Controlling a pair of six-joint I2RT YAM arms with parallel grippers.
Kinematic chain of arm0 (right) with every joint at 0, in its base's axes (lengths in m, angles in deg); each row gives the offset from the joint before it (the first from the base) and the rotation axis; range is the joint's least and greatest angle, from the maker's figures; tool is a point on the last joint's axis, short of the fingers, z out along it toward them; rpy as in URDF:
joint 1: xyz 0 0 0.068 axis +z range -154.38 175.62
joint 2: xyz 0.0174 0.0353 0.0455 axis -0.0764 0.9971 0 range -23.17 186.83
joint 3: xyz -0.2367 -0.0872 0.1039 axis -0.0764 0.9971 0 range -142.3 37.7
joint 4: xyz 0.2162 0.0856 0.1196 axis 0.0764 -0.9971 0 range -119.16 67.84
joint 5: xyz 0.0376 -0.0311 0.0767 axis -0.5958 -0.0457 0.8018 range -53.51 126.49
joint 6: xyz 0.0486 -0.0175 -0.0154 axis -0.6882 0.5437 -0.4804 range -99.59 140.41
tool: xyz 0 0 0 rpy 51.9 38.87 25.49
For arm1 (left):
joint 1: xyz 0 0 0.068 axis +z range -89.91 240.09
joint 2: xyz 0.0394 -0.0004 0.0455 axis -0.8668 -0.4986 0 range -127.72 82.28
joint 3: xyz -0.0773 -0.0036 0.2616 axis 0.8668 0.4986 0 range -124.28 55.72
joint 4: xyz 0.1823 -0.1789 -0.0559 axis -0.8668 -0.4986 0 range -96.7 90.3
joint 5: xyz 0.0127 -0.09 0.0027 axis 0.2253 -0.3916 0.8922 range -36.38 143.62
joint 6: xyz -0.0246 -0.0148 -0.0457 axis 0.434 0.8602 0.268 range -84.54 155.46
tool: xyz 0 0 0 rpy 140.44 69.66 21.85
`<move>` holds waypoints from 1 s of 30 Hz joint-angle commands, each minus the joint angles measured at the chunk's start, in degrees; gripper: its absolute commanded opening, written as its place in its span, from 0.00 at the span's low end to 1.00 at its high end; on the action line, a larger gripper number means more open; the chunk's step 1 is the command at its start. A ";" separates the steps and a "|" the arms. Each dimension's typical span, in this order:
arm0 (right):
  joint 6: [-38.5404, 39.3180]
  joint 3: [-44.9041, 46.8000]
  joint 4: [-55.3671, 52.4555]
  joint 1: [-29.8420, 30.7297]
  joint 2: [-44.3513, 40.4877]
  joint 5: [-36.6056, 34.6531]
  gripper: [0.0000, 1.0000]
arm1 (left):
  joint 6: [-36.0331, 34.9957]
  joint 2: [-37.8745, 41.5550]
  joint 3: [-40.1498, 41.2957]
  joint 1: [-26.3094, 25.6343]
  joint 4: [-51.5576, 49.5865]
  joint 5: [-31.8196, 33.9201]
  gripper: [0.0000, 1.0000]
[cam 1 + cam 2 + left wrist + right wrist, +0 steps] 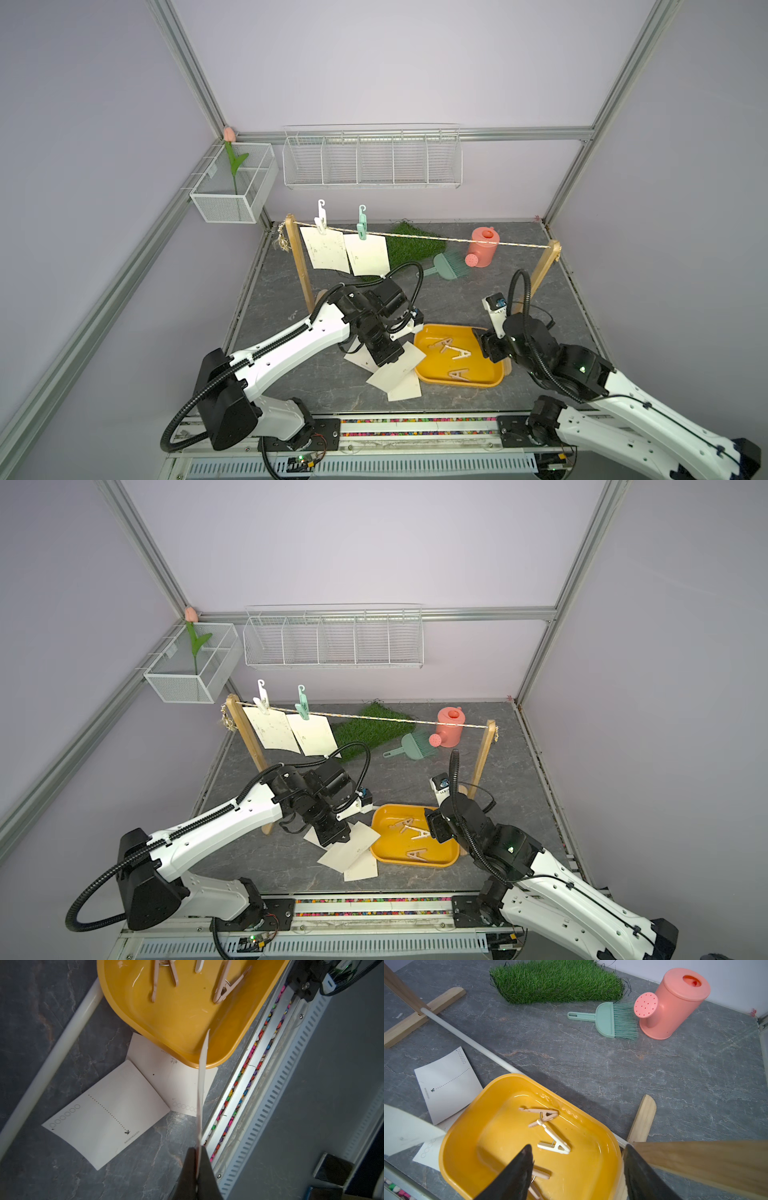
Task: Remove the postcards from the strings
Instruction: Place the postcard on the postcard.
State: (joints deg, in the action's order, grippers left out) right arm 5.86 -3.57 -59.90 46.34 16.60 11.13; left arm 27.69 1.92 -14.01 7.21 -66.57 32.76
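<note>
In both top views the string [440, 239] runs taut between two wooden posts [300, 266]. Two postcards [325, 250] hang side by side near the left post, one under a white clothespin [320, 219], the other under a mint clothespin [361, 226]. The left tool [390, 360] sits low over the tabletop [291, 291] just beside the yellow tray [457, 384], gripping a third postcard [401, 366] above two loose postcards [405, 390] that lie flat. The left wrist view shows the third postcard edge-on, clamped between closed black fingers [188, 1167], with the loose postcards below on the tabletop, one partly hidden by the tray's rim. In the right wrist view the right tool [578, 1148] stands wide and empty above the tray, where three pale clothespins [554, 1142] lie, and a wooden post rises just beside one finger.
</note>
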 commanded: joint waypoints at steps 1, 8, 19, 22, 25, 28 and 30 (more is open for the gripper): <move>1.42 1.16 1.95 -0.26 -0.93 -0.98 0.70 | 9.15 -1.52 -1.90 0.23 -4.04 -7.81 0.00; 2.30 1.90 3.71 -1.49 -0.89 1.05 0.71 | 17.89 -0.23 3.70 2.70 -6.02 -9.81 0.00; 2.73 2.61 5.46 -3.34 -0.53 4.16 0.71 | 20.74 3.19 10.17 13.41 0.80 -15.35 0.00; 2.76 2.61 5.31 -3.43 -0.75 4.18 0.71 | 19.31 1.15 10.14 13.42 0.49 -14.72 0.00; 2.73 2.65 5.42 -3.55 -0.81 4.17 0.71 | 19.29 0.32 10.10 13.42 1.24 -11.40 0.00; 2.79 2.61 5.55 -3.71 -0.36 4.35 0.71 | 19.68 -1.25 10.83 13.42 3.59 -11.07 0.00; 2.86 2.52 5.58 -3.82 -0.08 4.62 0.71 | 19.72 -2.50 11.02 13.42 4.91 -10.58 0.01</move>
State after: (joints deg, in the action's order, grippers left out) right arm 8.03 -1.91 -55.66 42.86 16.20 15.13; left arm 47.43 1.05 -3.82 20.34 -63.60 20.82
